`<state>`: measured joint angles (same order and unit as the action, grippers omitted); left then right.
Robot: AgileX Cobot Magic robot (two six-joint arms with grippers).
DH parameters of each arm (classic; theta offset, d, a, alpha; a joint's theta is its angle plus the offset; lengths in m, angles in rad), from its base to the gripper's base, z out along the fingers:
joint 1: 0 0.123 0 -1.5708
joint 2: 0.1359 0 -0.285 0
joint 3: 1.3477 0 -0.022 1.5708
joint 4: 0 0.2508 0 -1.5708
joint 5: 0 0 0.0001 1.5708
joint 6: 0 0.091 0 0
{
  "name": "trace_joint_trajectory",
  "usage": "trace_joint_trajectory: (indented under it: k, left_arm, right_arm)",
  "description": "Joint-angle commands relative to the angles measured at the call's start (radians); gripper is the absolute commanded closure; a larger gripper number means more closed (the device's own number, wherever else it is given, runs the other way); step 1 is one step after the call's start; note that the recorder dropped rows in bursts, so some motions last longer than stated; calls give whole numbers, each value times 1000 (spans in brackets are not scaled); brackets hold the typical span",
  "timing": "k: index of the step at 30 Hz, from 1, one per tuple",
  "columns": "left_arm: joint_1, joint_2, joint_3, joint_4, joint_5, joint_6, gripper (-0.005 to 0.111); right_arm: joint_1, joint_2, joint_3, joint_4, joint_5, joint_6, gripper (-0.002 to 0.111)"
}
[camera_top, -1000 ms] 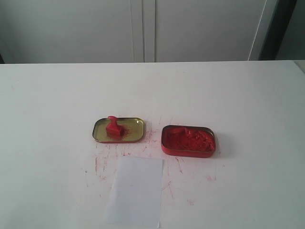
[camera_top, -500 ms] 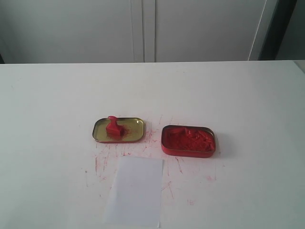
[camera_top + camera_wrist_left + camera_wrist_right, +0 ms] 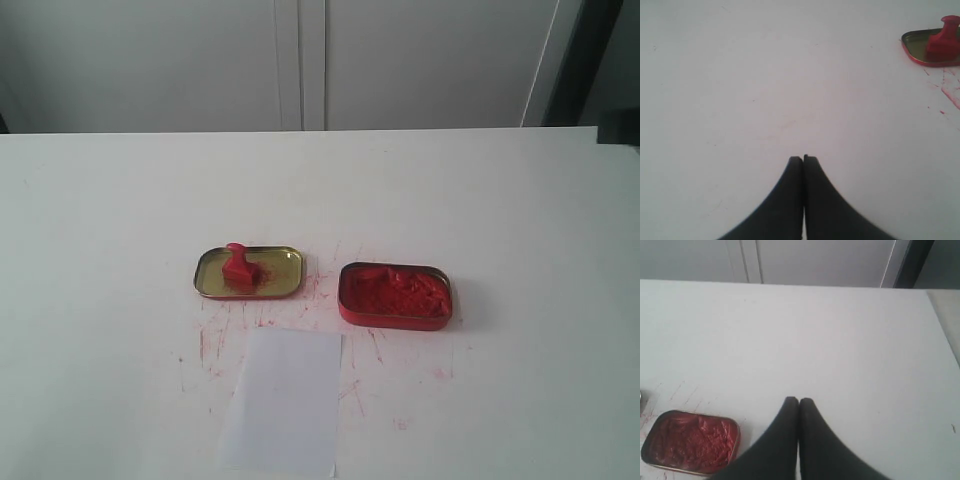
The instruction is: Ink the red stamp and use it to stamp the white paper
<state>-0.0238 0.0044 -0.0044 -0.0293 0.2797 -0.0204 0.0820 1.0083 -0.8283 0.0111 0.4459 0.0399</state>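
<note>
The red stamp (image 3: 238,266) stands upright inside the shallow gold lid (image 3: 282,270), left of centre on the table; the left wrist view also catches the stamp (image 3: 943,41) in the lid (image 3: 916,44). The white paper (image 3: 285,400) lies flat in front of both tins, near the front edge. The red tin of ink paste (image 3: 395,294) sits right of the lid, and the right wrist view shows the tin (image 3: 690,441) too. My left gripper (image 3: 803,158) is shut and empty over bare table. My right gripper (image 3: 799,400) is shut and empty high above the table. Only an edge of my right arm appears in the exterior view.
Red ink smears (image 3: 215,340) speckle the white table (image 3: 120,200) around the tins and paper. A pale cabinet front (image 3: 300,60) rises behind the far edge. The dark edge of my right arm shows at the table's far right corner.
The stamp, tins and paper have not moved. The dark edge of my right arm has come into view at the table's far right corner.
</note>
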Motion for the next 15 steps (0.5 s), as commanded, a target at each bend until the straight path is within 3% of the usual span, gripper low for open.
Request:
trace_joint_trajectory:
  k: [1, 15]
  left_arm:
    - [2, -4, 4, 0, -3, -2, 107]
    - [2, -4, 4, 0, -3, -2, 107]
  right_arm:
    - [-2, 82, -38, 23, 70, -18, 108]
    - [-1, 433, -250, 156, 228, -170, 108]
